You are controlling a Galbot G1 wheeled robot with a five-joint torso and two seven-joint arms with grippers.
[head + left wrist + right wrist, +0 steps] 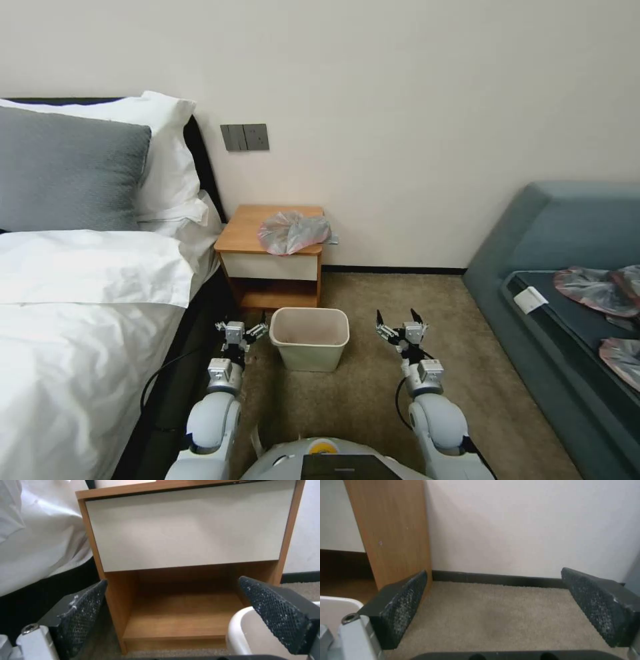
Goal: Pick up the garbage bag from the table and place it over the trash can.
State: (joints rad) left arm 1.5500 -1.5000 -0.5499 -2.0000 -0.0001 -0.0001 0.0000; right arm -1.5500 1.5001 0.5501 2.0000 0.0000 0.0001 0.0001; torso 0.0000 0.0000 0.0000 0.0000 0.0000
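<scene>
Approach step: raise either arm above table height before closing in, judged from the low hover. Left gripper (242, 331) and right gripper (401, 325), both spread wide and empty, flank the trash can (310, 338); beyond it, the table (248, 230) carries the garbage bag (292, 233), well apart from both

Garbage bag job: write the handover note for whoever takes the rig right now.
Left gripper: open, empty, low beside the trash can, facing the table.
Right gripper: open, empty, over the carpet on the can's other side.
Garbage bag: crumpled on the table top, at its front right corner, untouched.
Trash can: on the floor before the table, unlined.
Done: nothing.
Left: grasp the bag, spread it over the can.
</scene>
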